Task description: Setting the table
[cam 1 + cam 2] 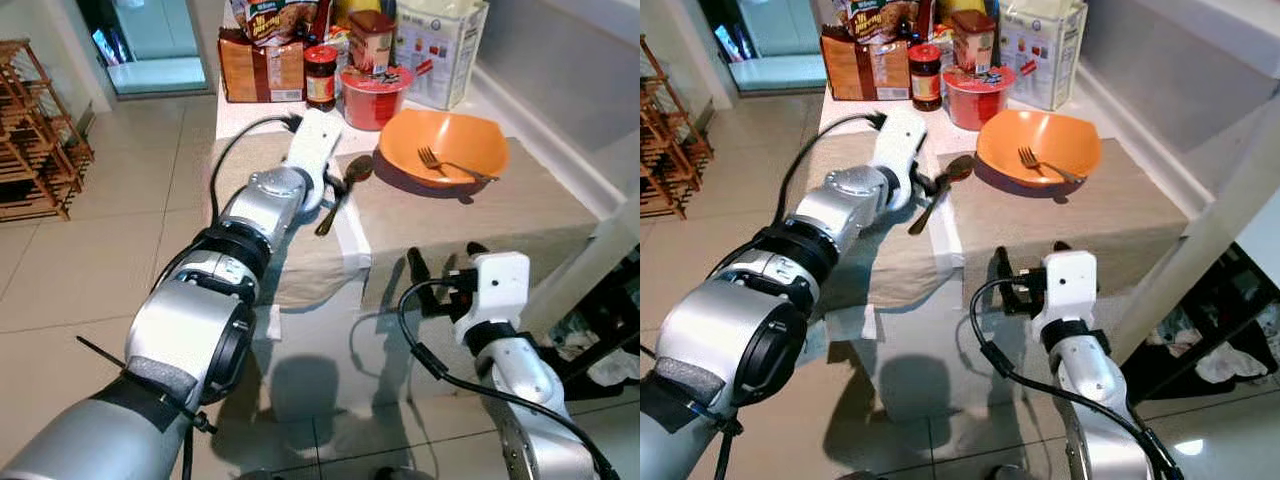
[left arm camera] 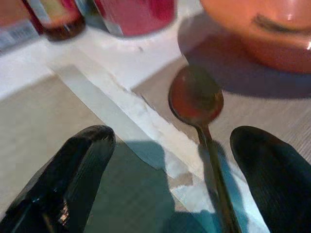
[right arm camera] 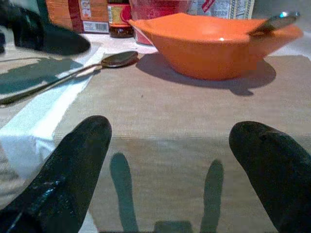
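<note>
Though flat, spoon (image 1: 343, 190) bowl toward jars

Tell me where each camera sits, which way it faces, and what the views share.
Left eye and right eye views: on the head, looking forward and down at the table, with both silver arms in view.
Left wrist view: along the open left pincer, over the spoon.
Right wrist view: along the open right pincer, across the placemat toward the orange bowl.
Shared: the spoon and orange bowl appear in every view; the fork lies in the bowl.
</note>
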Motion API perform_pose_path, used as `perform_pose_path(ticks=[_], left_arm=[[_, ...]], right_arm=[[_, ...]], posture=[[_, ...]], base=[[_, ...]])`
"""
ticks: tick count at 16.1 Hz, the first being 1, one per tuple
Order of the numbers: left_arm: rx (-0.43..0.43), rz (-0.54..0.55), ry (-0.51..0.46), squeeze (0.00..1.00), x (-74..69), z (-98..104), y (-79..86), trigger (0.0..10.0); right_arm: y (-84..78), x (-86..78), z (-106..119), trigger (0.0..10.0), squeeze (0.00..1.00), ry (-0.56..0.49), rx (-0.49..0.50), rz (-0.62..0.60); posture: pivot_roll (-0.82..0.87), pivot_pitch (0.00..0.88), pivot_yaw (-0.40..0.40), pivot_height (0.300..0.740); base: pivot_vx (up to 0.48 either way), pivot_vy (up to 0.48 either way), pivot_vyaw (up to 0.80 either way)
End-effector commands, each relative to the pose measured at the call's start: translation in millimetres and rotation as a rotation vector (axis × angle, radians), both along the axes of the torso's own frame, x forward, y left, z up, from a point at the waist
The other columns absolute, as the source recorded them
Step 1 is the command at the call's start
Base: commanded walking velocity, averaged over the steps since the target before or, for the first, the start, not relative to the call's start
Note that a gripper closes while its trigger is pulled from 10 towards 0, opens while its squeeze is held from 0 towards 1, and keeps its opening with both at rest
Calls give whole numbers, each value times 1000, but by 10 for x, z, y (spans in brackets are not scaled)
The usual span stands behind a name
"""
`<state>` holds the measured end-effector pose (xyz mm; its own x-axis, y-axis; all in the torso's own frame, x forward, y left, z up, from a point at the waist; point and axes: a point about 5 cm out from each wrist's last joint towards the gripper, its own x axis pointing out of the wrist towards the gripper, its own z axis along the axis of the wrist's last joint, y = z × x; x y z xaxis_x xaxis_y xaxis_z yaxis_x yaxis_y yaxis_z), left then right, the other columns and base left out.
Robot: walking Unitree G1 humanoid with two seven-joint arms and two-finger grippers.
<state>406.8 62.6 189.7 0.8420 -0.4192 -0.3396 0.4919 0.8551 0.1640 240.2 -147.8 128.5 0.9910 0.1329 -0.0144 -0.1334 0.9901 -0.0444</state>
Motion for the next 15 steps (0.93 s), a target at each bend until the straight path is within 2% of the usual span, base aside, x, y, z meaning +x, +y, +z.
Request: perform_pose_path(ticks=[1,5,10,14,15], left_arm=[[-3,-12,14,0,13,83,-45,10000],[-53,-25,86,0,-30,1,-122,10000],[-119,-74,152,0,-81,12,-280,10000],[-85,-66,184,0,-111,-115,-259,10000],[-86,-64,199,0,-124,-160,-252,0]], right_arm=[[-6,-4,56,10000,0,-12,7,2],[-13,-55,204,10000,0,-39,14,8],[-8,-94,214,10000,0,-27,17,3],[6,-76,208,10000,0,-19,20,-2],[5,-68,203,10000,0,-17,21,-5]], posture=[[-125,16,59,740],[-151,49,67,740],[-156,58,74,740],[-152,57,80,740],[-152,54,80,740]], base=[[0,0,0],[0,0,0],[0,0,0],[0,0,0],[0,0,0]])
